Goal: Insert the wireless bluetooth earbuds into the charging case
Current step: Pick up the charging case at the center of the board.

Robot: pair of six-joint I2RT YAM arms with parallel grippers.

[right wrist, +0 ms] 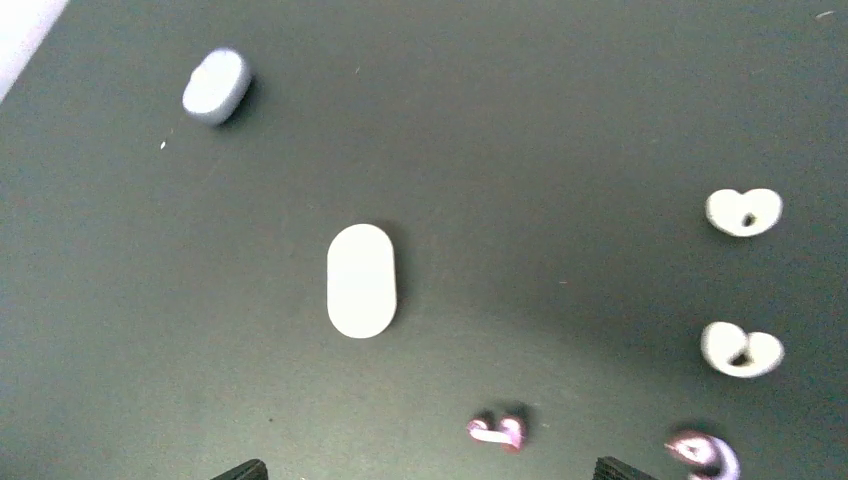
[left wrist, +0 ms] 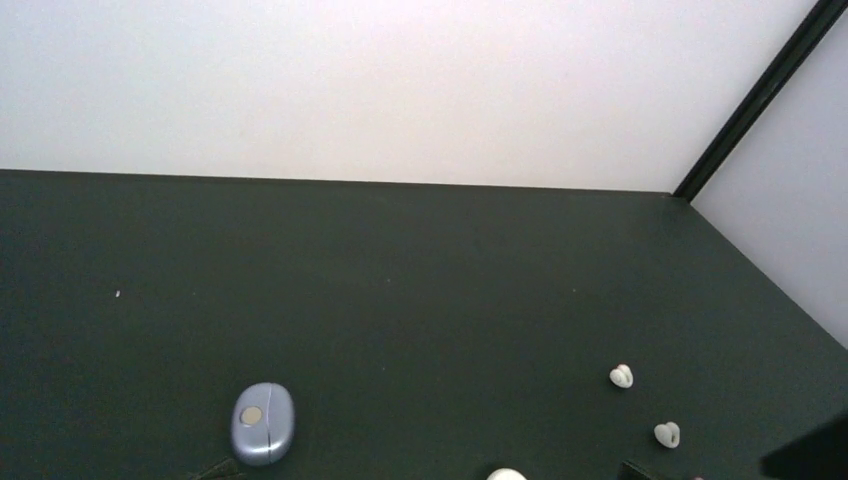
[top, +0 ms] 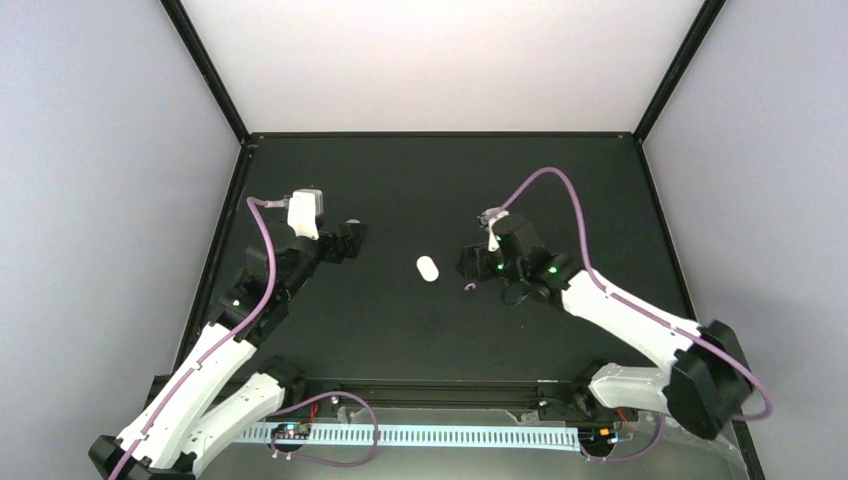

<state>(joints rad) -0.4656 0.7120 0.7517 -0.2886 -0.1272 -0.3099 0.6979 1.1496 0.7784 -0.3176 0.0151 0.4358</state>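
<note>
A white oval charging case [right wrist: 361,280] lies shut mid-table, also seen from above as the white case [top: 427,268]. A lavender case [left wrist: 263,423] lies shut close ahead of my left gripper [top: 350,236], whose fingertips barely show, wide apart. Two white earbuds [right wrist: 743,211] [right wrist: 742,349] lie on the right in the right wrist view. Two purple earbuds [right wrist: 497,431] [right wrist: 705,453] lie nearer my right gripper [right wrist: 430,472], which is open with nothing between its fingers. One purple earbud [top: 470,287] lies just in front of that gripper [top: 467,266].
The black table [top: 420,180] is boxed in by a black frame and pale walls on three sides. The right arm's purple cable [top: 560,185] loops above the table behind its wrist.
</note>
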